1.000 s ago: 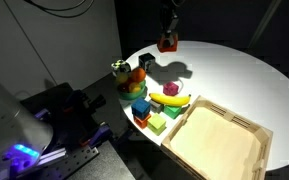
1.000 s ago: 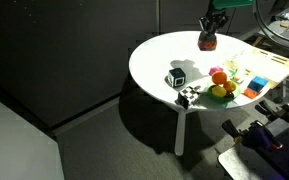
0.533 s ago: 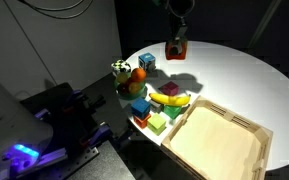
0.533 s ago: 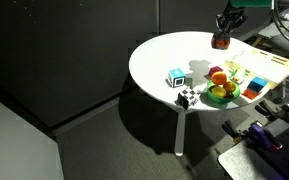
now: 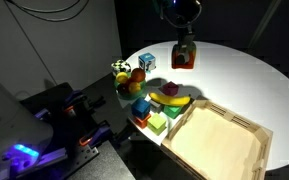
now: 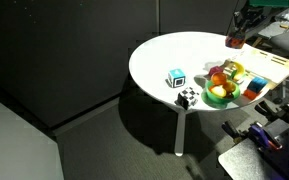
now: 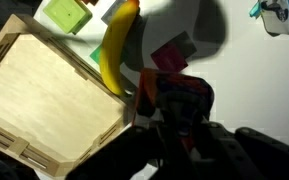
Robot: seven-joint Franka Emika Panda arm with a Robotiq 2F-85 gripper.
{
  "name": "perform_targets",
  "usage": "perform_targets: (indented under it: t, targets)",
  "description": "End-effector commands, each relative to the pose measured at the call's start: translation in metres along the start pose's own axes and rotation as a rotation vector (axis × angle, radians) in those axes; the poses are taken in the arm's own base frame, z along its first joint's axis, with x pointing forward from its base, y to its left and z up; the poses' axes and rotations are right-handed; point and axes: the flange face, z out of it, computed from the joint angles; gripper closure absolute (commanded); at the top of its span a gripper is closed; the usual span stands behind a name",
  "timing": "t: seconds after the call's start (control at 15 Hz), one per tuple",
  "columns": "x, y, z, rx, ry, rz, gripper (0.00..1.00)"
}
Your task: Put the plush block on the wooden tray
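Gripper (image 5: 184, 44) fingers clamped on the top of the plush block (image 5: 184, 58); block hangs straight under the fingers, red and orange faces showing, off the white round table (image 5: 239, 72), its shadow on the tabletop below; same grip seen in an exterior view from farther away, gripper (image 6: 240, 27) over block (image 6: 235, 41) at the far edge of the table (image 6: 164, 55); in the wrist view the dark fingers (image 7: 199, 105) close round the block (image 7: 172, 80), only a red-orange patch of it shows, the rest is hidden in shadow.

Nearest to the fingers below: a yellow banana (image 5: 172, 99), lying on top of blocks in a heap of coloured toys (image 5: 134, 82); in the wrist view the banana (image 7: 114, 50) sits between the fingers and the tray; a green block (image 7: 66, 14) just beyond the banana, also seen near the table edge (image 5: 157, 124).

Farther out from the fingers: the wooden tray (image 5: 219, 142), pale wood, low sides, flat on the table; block is not in it, well apart from it; in the wrist view the tray (image 7: 44, 95) fills the side away from the fingers.

On the opposite side of the fingers: a pale blue-and-white cube (image 7: 276, 15), resting on the table, also visible near the front edge (image 6: 176, 78).
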Motion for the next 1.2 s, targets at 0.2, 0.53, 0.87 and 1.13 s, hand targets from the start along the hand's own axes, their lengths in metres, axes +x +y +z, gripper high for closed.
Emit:
perform_targets:
  t: [0.2,0.53,0.87,1.13]
  targets:
    - [0.004,0.043,0.0,-0.027,0.056,0.039,0.91]
    - [0.016,0.063,0.008,-0.065,0.126,0.027,0.92]
    - [0.026,0.075,0.02,-0.104,0.201,0.002,0.92]
    - [0.033,0.085,0.037,-0.153,0.224,-0.008,0.92]
